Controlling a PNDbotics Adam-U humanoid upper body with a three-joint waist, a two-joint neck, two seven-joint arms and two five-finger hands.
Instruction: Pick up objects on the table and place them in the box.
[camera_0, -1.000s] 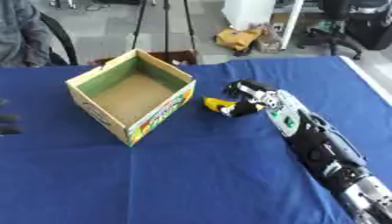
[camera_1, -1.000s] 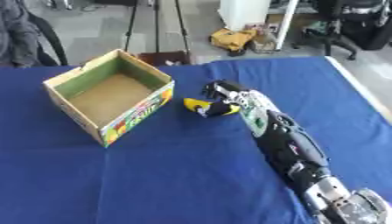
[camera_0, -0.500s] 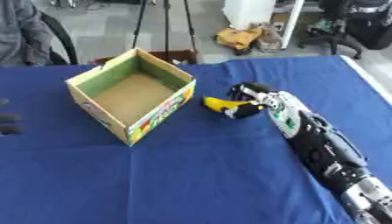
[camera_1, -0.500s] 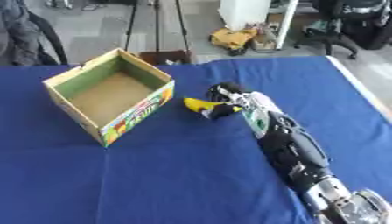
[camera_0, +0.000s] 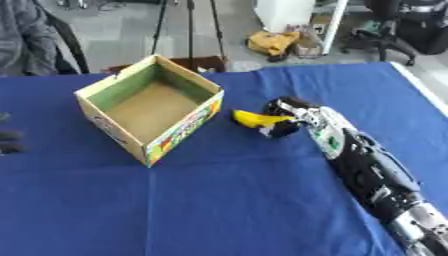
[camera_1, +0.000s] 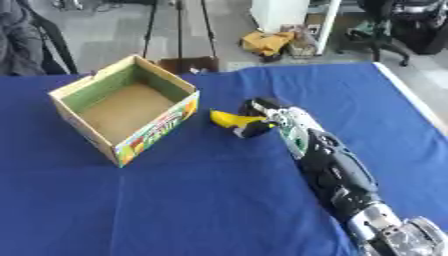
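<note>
One open cardboard box on a blue-covered counter, right robot hand just right of the box, fingers curled round a yellow object, left robot hand's dark fingertips at the far left, pose unclear

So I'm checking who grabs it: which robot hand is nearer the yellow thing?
Right. The right robot hand is curled round the yellow thing beside the box. The left robot hand shows only at the left edge, beyond the box.

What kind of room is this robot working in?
Probably a lab or workshop: a blue-covered table, tripod legs on a bare floor and office chairs behind it.
</note>
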